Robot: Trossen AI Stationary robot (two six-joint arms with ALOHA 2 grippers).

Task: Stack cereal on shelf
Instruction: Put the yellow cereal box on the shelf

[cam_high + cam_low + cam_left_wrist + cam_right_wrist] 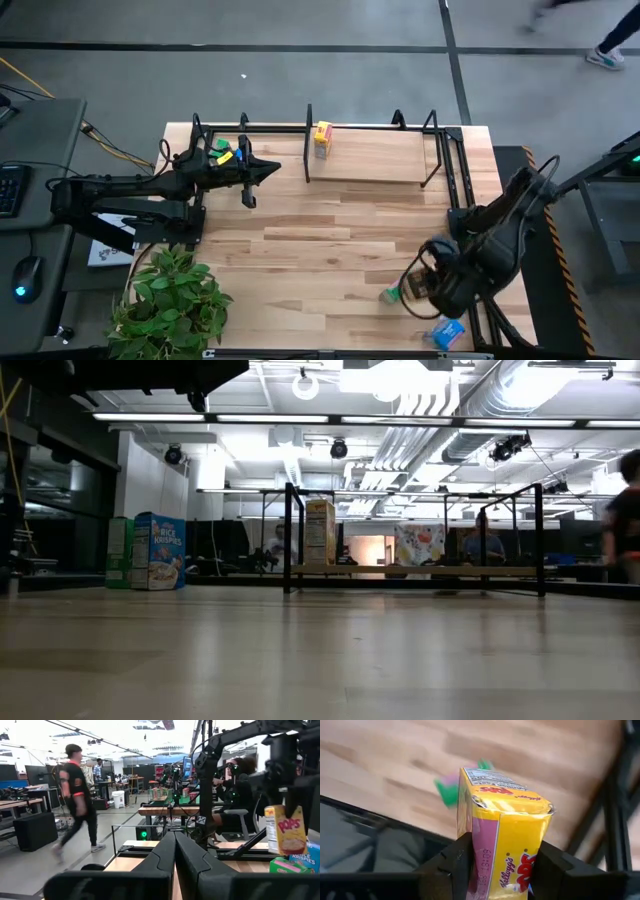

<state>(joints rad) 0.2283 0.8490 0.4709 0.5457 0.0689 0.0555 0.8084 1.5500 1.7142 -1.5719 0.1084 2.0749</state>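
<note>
The shelf [380, 165] stands at the table's far edge, and one yellow cereal box [322, 138] [320, 532] stands upright on its board near the left end. My right gripper [502, 870] [425, 285] hangs over the table's near right corner, shut on a second yellow cereal box [505, 835] [286, 827]. Below it a green box [390, 295] [287, 866] and a blue box [448, 333] [312, 855] rest on the tabletop. My left gripper [270, 170] [175, 850] waits shut at the far left, holding nothing. My right gripper pinches the yellow box between its two fingers [451, 865], one on each of two opposite sides, near its upper end [485, 870]. The fingers come from above, pointing down. The box hangs roughly upright below them, lifted clear of the table.
A potted plant [170, 295] fills the near left corner. The tabletop between shelf and arms [320, 250] is bare wood. A keyboard and mouse lie off the table's left side. A person [77, 795] walks in the room beyond.
</note>
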